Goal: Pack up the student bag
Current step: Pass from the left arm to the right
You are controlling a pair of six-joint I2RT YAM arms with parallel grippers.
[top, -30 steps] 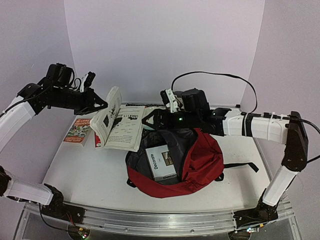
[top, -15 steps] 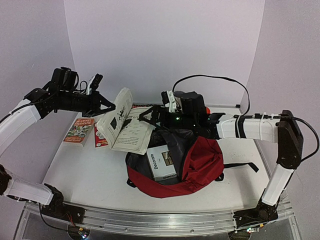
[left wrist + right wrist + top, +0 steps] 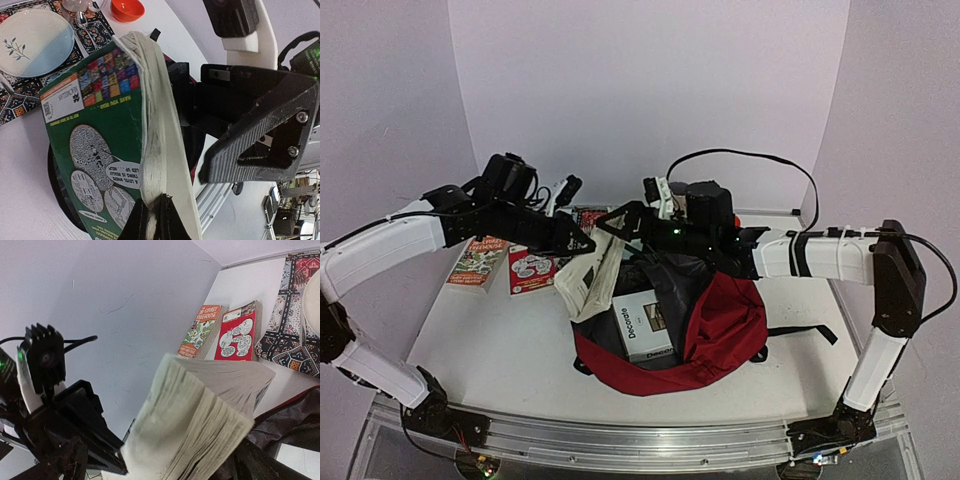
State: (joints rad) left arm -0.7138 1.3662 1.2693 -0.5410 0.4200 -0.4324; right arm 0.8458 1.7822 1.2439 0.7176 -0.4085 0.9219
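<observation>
Swung rightward, the left jaws now pinch a green paperback (image 3: pixel 586 282) at the open left rim of the student bag (image 3: pixel 720 335), which lies on the counter (image 3: pixel 490 350). The right jaws gape wide just above the bag's far edge.

You can read a black word running up the white box (image 3: pixel 648 328) in the student bag (image 3: pixel 720 335): it begins "Deco", and the rest is too small to be sure of. The orange book (image 3: pixel 201 330) shows "STOREY TREEHOUSE" on its cover, but the number before it is unclear. On the green book (image 3: pixel 100 125), the back cover carries "HAVE YOU READ" upside down, and a speech bubble includes "HELP". The lettering on the red book (image 3: pixel 239 333) is illegible.
</observation>
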